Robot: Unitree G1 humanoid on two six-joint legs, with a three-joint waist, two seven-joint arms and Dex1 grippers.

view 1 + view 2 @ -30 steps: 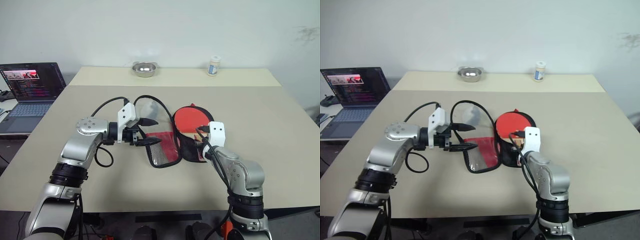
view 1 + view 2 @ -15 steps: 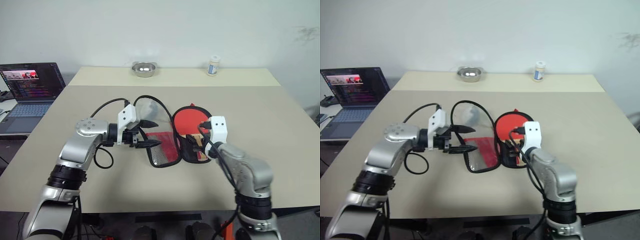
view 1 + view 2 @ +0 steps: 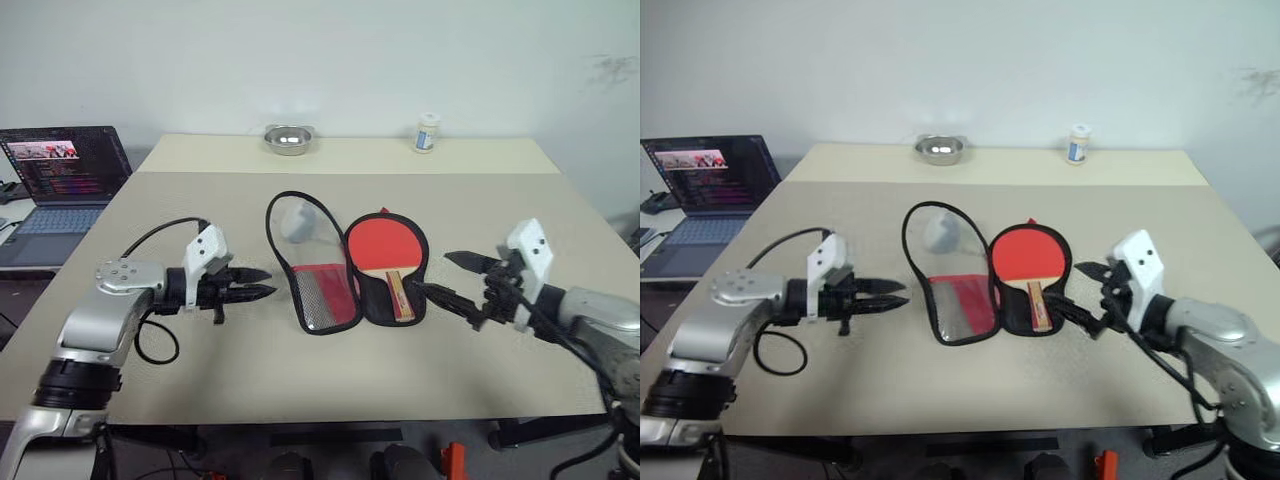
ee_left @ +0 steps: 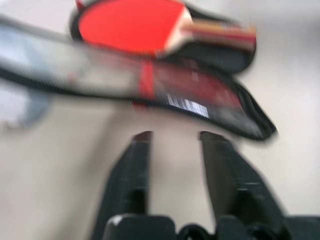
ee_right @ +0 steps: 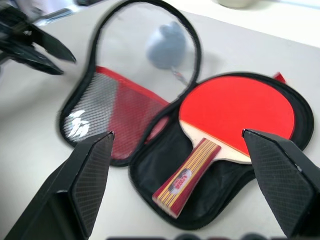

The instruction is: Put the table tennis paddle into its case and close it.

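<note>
The case (image 3: pixel 322 298) lies opened flat at the table's middle. Its clear-and-mesh lid is on the left and its black half on the right. The table tennis paddle (image 3: pixel 385 243) rests in the black half, red blade away from me and striped handle (image 3: pixel 398 293) toward me. My left gripper (image 3: pixel 268 282) hovers left of the lid and apart from it, its fingers (image 4: pixel 135 165) narrowly parted with nothing between them. My right gripper (image 3: pixel 430 272) is right of the case, open wide and empty. In the right wrist view the paddle (image 5: pixel 240 107) sits between its fingers (image 5: pixel 95 170).
A grey-white lump (image 3: pixel 297 226) shows under the lid's clear window. A steel bowl (image 3: pixel 288 138) and a small white bottle (image 3: pixel 428 132) stand at the far edge. A laptop (image 3: pixel 62 165) sits on a side desk at the left.
Both grippers have drawn away from the case, the left one to the left, the right one to the right and up. The right opened wide; the left fingers came closer together.
</note>
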